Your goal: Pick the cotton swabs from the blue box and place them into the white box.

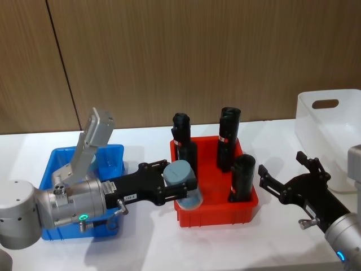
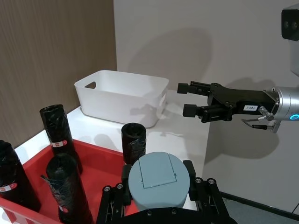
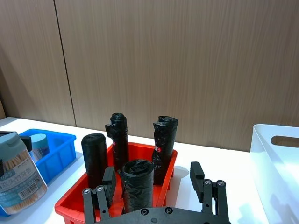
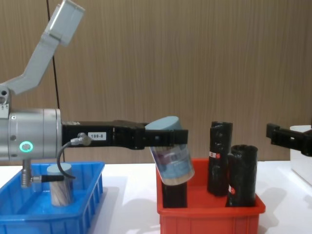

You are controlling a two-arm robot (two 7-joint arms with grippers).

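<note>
Two cotton swabs tubs, four black cylinders [image 1: 243, 175] and three bins on the white table. One tub [image 4: 61, 190] stands upright in the blue box [image 1: 115, 148]; the other [image 1: 181, 171] is clamped, tilted, between the fingers of the left gripper [image 1: 176, 183], above the near-left part of the red bin [image 1: 217, 217], where all four cylinders stand. The left arm reaches level from over the blue box. The right gripper [image 1: 282, 164] hovers between the red bin and the white box [image 1: 309, 129], fingers spread wide, holding nothing
</note>
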